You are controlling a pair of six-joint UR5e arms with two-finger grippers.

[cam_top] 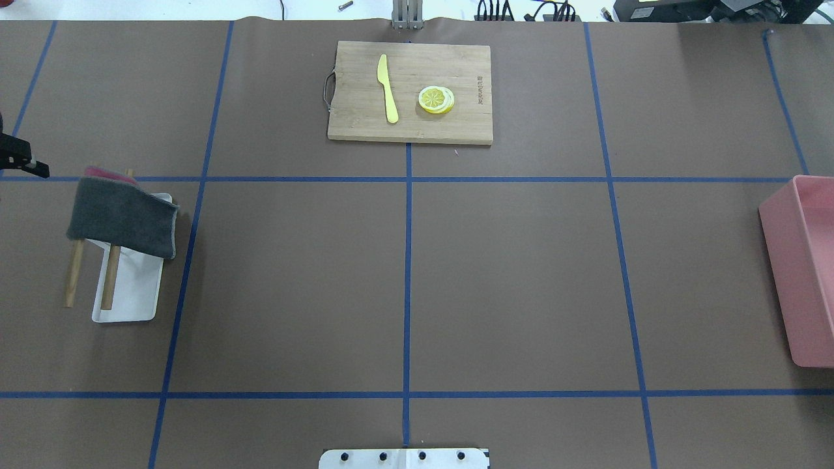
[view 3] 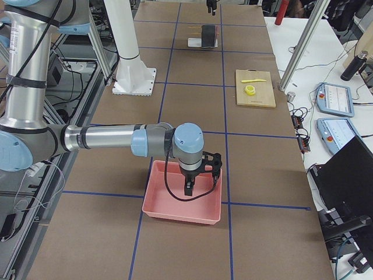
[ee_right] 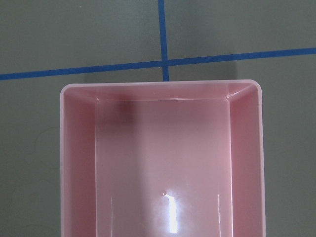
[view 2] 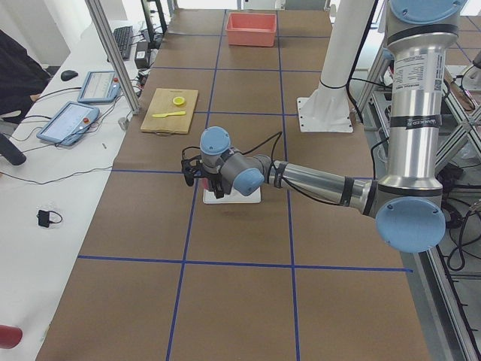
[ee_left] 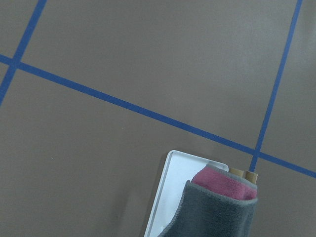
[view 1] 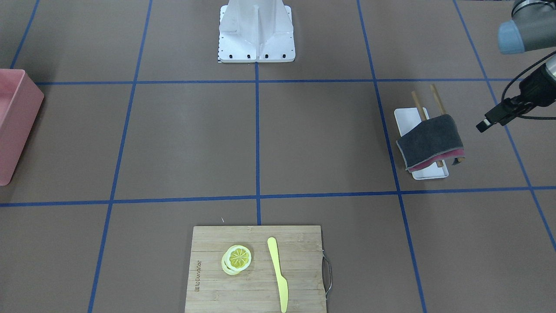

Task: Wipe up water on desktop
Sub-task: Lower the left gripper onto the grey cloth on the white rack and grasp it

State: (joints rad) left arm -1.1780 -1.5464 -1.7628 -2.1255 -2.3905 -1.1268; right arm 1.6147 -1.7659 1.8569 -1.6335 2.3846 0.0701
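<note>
The brown desktop (cam_top: 508, 273) with blue tape lines shows no water that I can make out. A grey cloth (view 1: 430, 141) with a pink layer under it hangs over two wooden sticks (view 1: 418, 104) on a small white tray (view 1: 430, 174). It also shows in the overhead view (cam_top: 124, 218) and the left wrist view (ee_left: 219, 212). My left gripper (view 1: 495, 117) hovers beside the cloth, apart from it, on the robot's left; it is open. My right gripper (view 3: 201, 178) hangs over a pink bin (view 3: 183, 201); it is open.
The pink bin (cam_top: 801, 273) stands at the table's right end and looks empty in the right wrist view (ee_right: 163, 163). A bamboo cutting board (cam_top: 410, 91) at the far edge carries lemon slices (cam_top: 436, 99) and a yellow knife (cam_top: 388, 88). The robot's white base (view 1: 256, 32) stands mid-table.
</note>
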